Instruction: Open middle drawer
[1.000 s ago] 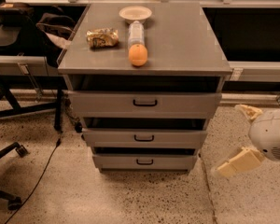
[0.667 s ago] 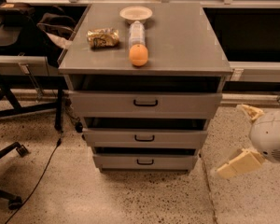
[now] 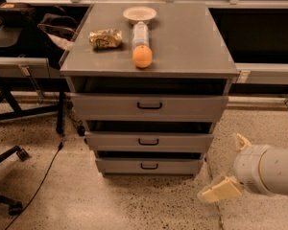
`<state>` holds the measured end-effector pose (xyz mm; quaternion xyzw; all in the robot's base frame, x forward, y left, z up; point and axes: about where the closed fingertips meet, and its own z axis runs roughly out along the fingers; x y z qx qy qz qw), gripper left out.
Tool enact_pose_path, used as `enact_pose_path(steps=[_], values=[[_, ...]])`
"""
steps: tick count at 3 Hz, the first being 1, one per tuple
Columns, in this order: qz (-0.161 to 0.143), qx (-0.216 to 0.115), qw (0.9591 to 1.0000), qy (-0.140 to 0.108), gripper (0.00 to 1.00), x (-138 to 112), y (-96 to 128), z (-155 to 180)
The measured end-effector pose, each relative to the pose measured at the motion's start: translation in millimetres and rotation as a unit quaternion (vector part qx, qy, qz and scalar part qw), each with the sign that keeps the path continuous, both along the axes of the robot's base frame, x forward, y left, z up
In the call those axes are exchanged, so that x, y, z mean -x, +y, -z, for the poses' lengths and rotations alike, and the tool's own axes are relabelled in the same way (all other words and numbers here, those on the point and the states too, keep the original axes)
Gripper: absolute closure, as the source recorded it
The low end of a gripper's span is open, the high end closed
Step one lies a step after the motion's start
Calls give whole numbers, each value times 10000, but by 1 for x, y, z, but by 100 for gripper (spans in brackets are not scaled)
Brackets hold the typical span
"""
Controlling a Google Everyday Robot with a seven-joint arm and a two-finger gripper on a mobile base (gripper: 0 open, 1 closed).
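We take the step in hand to be the reach to the handle. The grey metal cabinet's middle drawer (image 3: 182, 143), second of three, looks closed or nearly so. Its small black bar handle (image 3: 148, 141) sits at the centre of the flat front.

The white arm's gripper (image 3: 230, 166) hangs low, right of the cabinet and well apart from it. Its cream fingers (image 3: 220, 190) are spread wide and hold nothing.

We would swing it left and level it with that handle, not the top drawer (image 3: 192, 108) or the bottom drawer (image 3: 177, 166). Then we would close on the bar and pull straight out.

The cabinet's corner lies between the gripper and the handle, so we should come round the front. On the surface (image 3: 192, 37) lie an orange ball (image 3: 142, 56), a clear plastic bottle (image 3: 140, 32), a white bowl (image 3: 139, 14) and a crinkled snack bag (image 3: 105, 38). A jerky pull could roll the ball.
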<state>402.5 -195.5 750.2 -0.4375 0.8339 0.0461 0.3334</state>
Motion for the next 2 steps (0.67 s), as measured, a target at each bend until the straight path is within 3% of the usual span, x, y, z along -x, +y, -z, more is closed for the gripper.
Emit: enact_pose_path(steps=[2], values=[[53,-132,9991,397,0,-15,13,62]])
